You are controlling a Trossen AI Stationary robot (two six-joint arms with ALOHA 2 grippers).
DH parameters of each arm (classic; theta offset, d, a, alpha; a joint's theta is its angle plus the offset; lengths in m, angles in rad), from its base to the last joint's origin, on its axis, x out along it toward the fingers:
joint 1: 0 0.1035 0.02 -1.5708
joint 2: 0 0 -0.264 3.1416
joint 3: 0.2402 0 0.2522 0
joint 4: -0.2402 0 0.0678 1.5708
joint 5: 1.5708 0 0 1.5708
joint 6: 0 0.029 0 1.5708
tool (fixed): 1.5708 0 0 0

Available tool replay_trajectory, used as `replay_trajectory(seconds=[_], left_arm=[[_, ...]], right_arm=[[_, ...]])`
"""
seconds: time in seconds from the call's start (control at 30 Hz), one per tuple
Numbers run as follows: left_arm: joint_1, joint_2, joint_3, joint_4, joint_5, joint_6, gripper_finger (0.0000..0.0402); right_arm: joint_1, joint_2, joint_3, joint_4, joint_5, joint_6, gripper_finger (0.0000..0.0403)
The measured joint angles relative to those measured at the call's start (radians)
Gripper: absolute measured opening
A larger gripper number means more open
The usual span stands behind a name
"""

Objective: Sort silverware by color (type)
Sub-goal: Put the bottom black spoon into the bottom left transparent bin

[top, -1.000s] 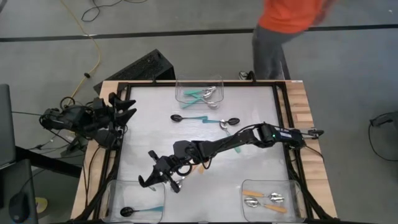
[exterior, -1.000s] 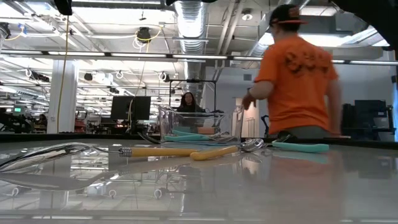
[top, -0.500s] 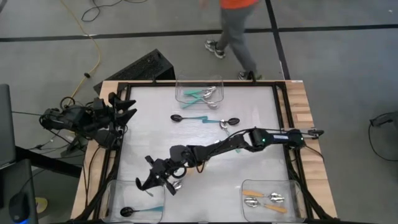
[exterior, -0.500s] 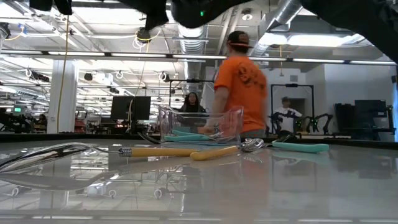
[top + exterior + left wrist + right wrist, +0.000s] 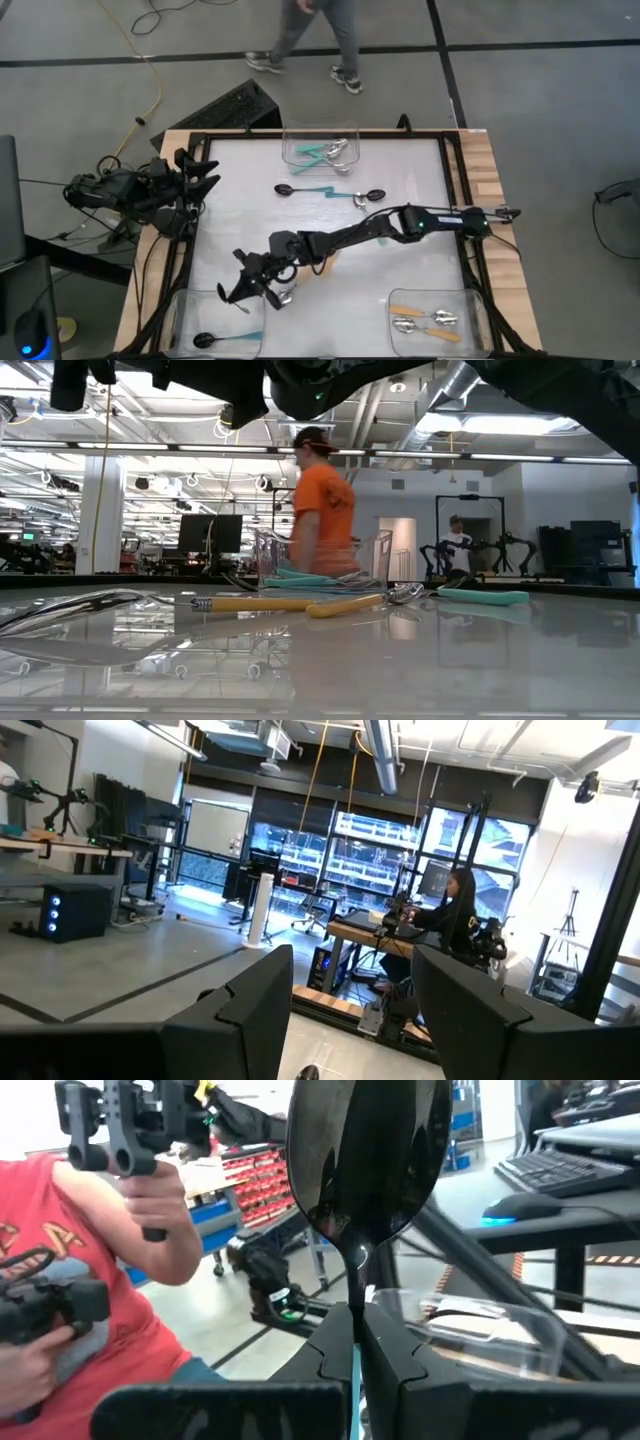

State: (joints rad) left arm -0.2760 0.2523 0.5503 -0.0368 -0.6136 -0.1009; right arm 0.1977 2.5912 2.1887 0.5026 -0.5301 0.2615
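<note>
Toward seven o'clock on the table [image 5: 400,215], the right gripper [image 5: 248,290] hangs just beside the rim of a clear bin [image 5: 180,318], its fingers pressed together on the teal handle of a black-bowled spoon [image 5: 365,1160]. The right wrist view shows that spoon standing up out of the closed fingers, bowl outward. The bin beside it already holds one black spoon with a teal handle [image 5: 225,339], so the carried piece looks bound for the same place.

At five o'clock a second bin [image 5: 475,300] holds the orange-handled spoons [image 5: 425,320], two as far as can be told. At twelve o'clock a third bin [image 5: 292,140] holds the silver spoons with teal handles [image 5: 330,152]; their count is hard to read.

Three pieces lie loose on the table near its middle, toward twelve: two black spoons with teal handles [image 5: 305,190] and, just beside them, a silver spoon with a teal handle [image 5: 358,195].

By this layout the sorting seems well advanced: three groups are started, one spoon is in the air, and several loose ones remain.

The left gripper [image 5: 200,178] waits at the ten o'clock edge of the table, fingers spread and holding nothing.
</note>
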Motion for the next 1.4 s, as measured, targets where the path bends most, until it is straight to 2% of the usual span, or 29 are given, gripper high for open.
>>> replay_trajectory(seconds=[1.27, 1.4], left_arm=[[0.0, 0.0, 0.0, -0.018, -0.004, 0.01, 0.019], [0.0, 0.0, 0.0, -0.018, -0.004, 0.01, 0.019]], right_arm=[[-0.016, 0.033, 0.0, 0.018, 0.006, 0.074, 0.0027], [-0.016, 0.033, 0.0, -0.001, 0.034, 0.079, 0.0027]])
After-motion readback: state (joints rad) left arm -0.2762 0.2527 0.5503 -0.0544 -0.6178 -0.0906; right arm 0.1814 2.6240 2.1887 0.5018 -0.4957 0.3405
